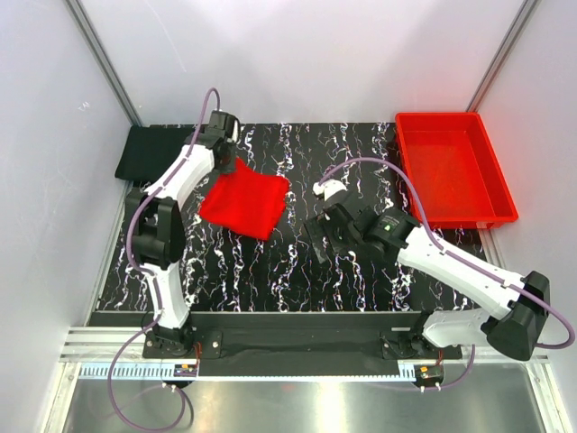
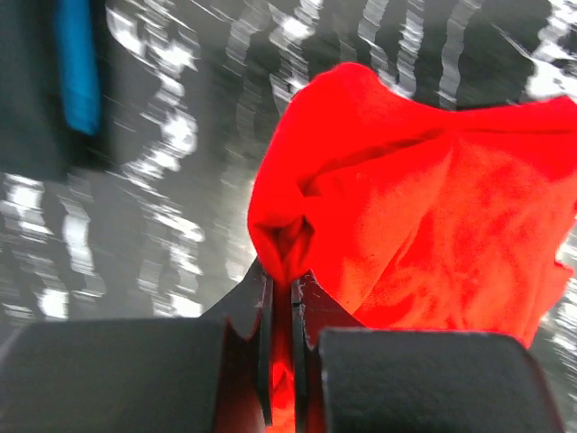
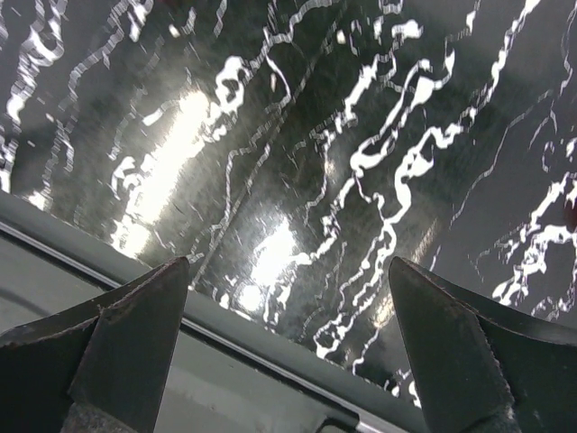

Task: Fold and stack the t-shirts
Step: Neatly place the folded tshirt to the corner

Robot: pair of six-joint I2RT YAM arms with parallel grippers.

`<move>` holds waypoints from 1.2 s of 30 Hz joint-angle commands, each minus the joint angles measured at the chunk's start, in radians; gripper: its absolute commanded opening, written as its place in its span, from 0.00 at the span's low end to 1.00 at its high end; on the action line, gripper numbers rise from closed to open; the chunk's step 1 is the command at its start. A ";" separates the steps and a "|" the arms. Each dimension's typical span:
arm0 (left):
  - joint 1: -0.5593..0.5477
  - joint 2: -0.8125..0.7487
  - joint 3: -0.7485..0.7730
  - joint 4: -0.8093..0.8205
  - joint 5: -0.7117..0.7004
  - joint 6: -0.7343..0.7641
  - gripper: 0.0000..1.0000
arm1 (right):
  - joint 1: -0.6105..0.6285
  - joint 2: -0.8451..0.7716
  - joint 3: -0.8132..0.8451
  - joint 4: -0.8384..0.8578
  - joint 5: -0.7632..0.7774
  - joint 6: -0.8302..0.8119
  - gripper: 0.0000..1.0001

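Left claw (image 2: 281, 302), clamped shut on a bunched edge, lifts cloth off the desk (image 1: 297, 271): the red t-shirt (image 1: 245, 203), likely soft, light and floppy, best taken by a hem, lies near the folded black t-shirt (image 1: 149, 152), while the right claw (image 3: 288, 307) gapes empty.

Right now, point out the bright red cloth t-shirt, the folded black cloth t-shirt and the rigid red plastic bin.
bright red cloth t-shirt (image 1: 245, 204), top view, middle of the cloth.
folded black cloth t-shirt (image 1: 149, 152), top view, its middle.
rigid red plastic bin (image 1: 451, 167), top view, bare floor.
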 commanded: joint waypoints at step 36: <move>0.274 0.208 0.580 0.246 -0.282 0.387 0.00 | -0.186 0.272 0.179 0.038 -0.079 -0.088 1.00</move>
